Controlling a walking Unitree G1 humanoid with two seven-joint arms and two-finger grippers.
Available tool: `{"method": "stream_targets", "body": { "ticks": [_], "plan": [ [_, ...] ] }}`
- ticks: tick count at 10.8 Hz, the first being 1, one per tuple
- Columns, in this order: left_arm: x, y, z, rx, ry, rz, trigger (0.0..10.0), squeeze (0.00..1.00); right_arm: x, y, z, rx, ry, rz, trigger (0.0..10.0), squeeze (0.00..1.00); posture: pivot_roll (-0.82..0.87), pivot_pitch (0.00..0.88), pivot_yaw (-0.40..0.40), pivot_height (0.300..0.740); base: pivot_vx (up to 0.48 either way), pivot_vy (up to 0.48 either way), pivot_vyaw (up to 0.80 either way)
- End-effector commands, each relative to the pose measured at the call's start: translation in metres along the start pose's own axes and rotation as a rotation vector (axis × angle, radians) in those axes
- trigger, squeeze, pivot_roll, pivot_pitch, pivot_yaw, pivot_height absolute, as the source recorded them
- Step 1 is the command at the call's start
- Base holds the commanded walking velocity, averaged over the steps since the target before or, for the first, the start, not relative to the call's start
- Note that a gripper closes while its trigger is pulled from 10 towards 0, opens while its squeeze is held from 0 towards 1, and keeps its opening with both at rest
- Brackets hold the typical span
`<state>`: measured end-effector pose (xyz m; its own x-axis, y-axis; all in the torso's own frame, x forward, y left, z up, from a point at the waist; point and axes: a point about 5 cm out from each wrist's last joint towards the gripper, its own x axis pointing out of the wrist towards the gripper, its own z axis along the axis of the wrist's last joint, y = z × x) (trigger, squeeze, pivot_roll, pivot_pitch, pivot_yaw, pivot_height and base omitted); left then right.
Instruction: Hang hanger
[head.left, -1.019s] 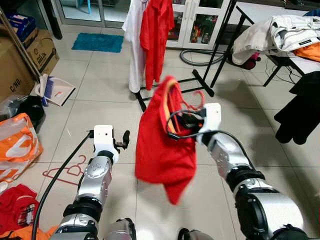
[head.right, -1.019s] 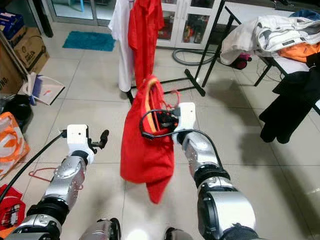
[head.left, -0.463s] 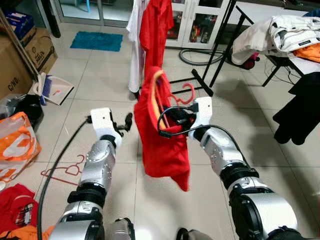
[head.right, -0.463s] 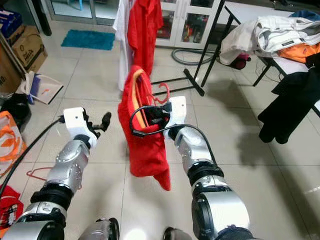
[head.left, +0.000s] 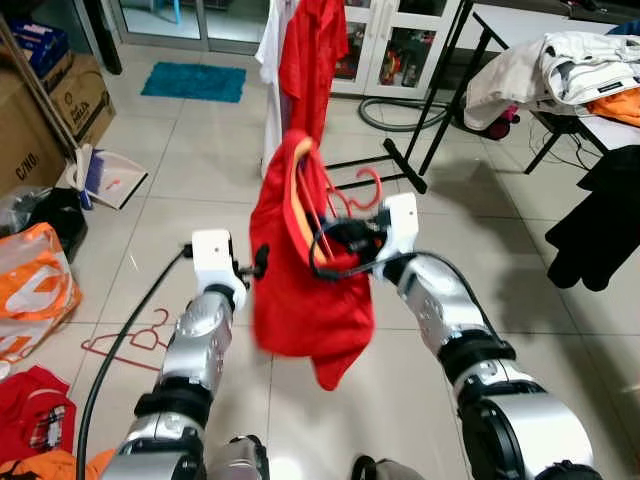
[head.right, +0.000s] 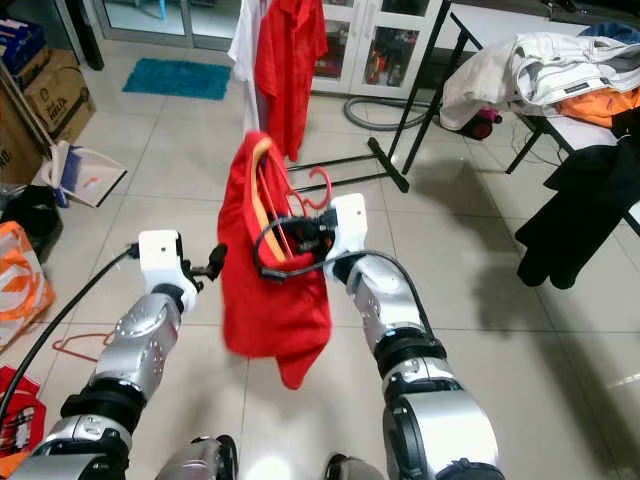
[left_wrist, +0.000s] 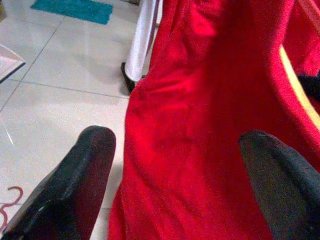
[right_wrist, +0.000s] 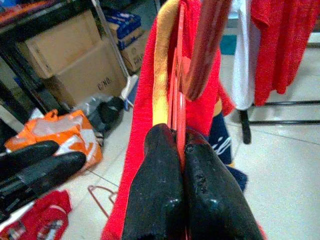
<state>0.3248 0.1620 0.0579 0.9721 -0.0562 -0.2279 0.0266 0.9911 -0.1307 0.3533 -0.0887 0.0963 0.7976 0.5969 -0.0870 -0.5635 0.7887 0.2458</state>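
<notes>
Left gripper (head.left: 262, 258) has closed in beside red shirt (head.left: 300, 270); rack (head.left: 420, 100) ahead.

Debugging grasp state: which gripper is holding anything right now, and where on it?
The right gripper is shut on the red hanger, pinching it below the hook, with the red shirt draped on it. The left gripper is open beside the shirt.
</notes>
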Motion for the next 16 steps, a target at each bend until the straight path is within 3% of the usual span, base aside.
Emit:
{"method": "stream_targets", "body": {
  "ticks": [1,3,5,16],
  "plan": [
    [-0.001,-0.003,-0.001,-0.003,-0.006,0.000,10.0,0.00,-0.004,-0.008,0.008,-0.035,-0.038,-0.032,0.0,0.00,0.01,0.107,-0.099,0.740,0.000,0.000,0.00],
    [-0.004,0.001,0.001,0.007,-0.035,0.006,10.0,0.00,-0.012,-0.021,0.003,-0.133,-0.010,-0.151,0.0,0.00,0.02,0.102,-0.099,0.740,0.000,0.000,0.00],
    [-0.006,0.001,0.008,0.012,-0.086,-0.012,10.0,0.00,-0.018,-0.028,-0.005,-0.103,0.004,-0.214,0.0,0.00,0.02,0.093,-0.097,0.740,0.240,0.000,0.00],
    [-0.003,0.002,0.014,0.098,-0.101,-0.036,10.0,0.00,-0.021,-0.029,-0.014,-0.095,0.016,-0.234,0.0,0.00,0.02,0.081,-0.086,0.740,0.480,0.000,0.00]
  ]
}}
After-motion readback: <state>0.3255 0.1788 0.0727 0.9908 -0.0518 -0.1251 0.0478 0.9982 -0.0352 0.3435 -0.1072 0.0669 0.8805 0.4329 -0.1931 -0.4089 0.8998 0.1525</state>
